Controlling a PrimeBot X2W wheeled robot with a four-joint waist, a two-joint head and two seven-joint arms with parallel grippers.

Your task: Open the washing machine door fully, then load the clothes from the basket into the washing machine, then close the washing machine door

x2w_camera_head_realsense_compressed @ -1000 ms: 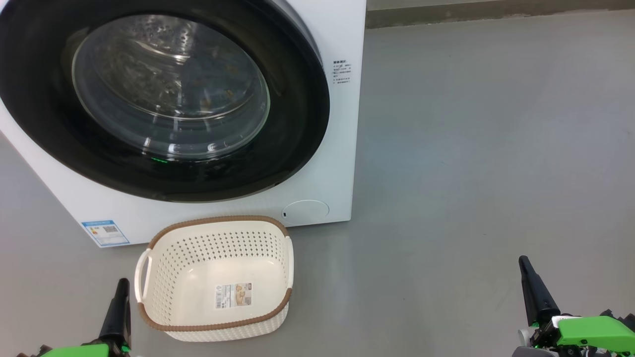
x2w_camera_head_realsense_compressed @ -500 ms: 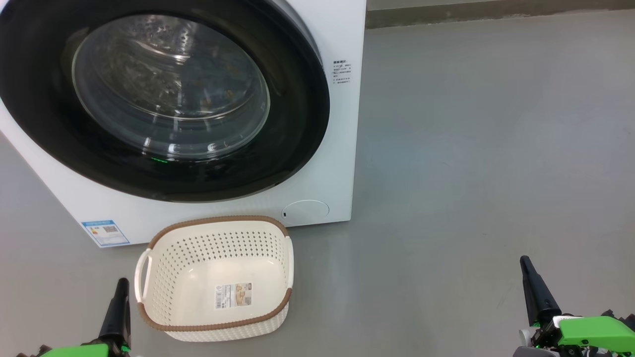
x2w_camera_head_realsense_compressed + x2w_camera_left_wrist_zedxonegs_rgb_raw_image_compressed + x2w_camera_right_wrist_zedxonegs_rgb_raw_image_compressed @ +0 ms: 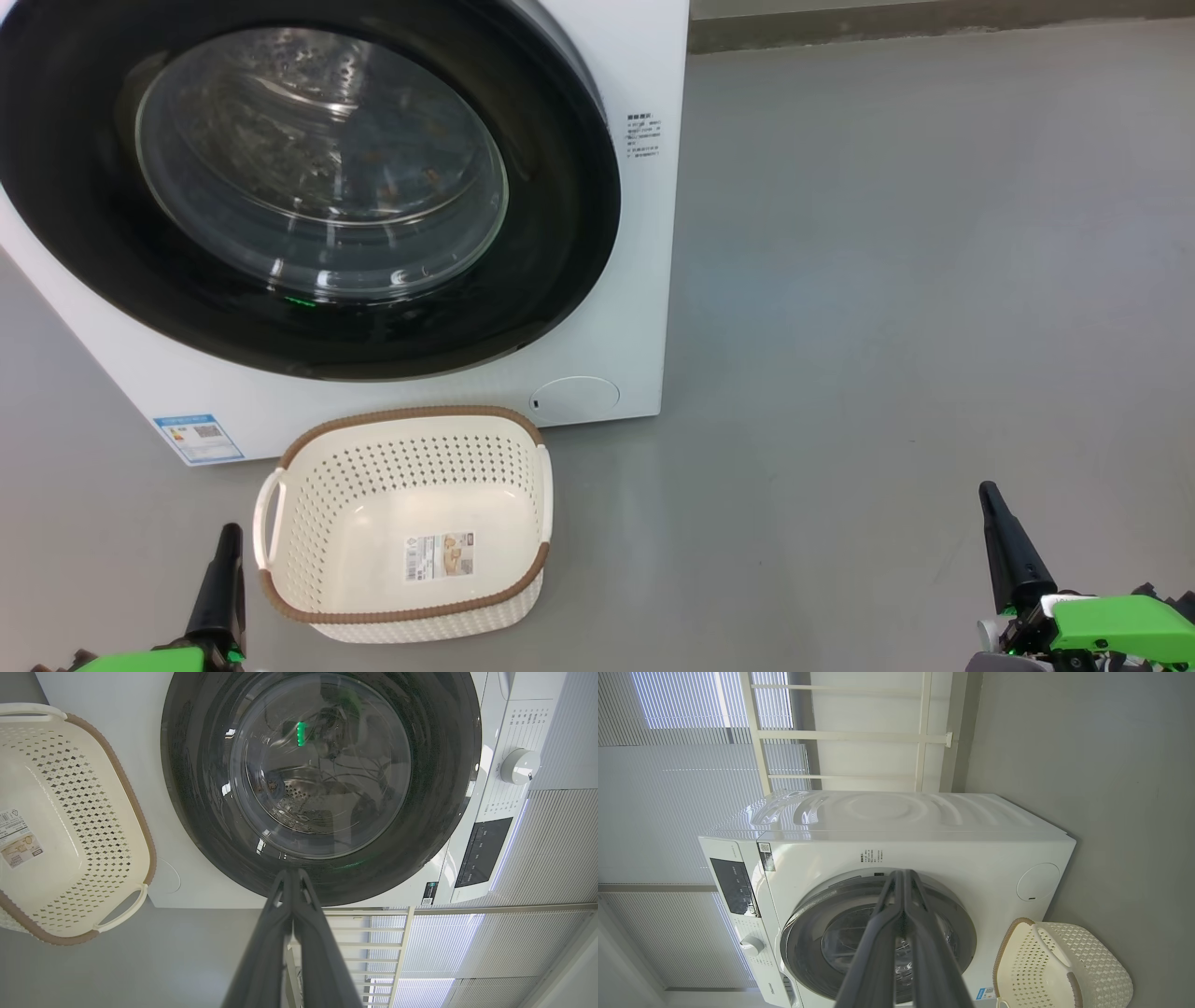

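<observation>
Head view, what did it show? asked the first.

The second answered that the washing machine door [image 3: 560, 233], a glossy black ring round a bulging clear glass bowl, lay shut against the white washing machine [image 3: 644, 280]. Pale cloth flecked orange-brown, apparently the clothes [image 3: 411, 182], showed behind the glass. The basket [image 3: 392, 467], perforated cream plastic with a brown woven-look rim, sat on the smooth grey floor [image 3: 887, 280] just before the machine, a label sticker [image 3: 440, 554] on its bottom.

And the grippers, and any change?

The left gripper [image 3: 230, 534], just beside the basket, and the right gripper [image 3: 988, 495], well apart from it, each had dark tapered fingers pressed together, gripping nothing. Nothing had visibly shifted from a second earlier.
</observation>
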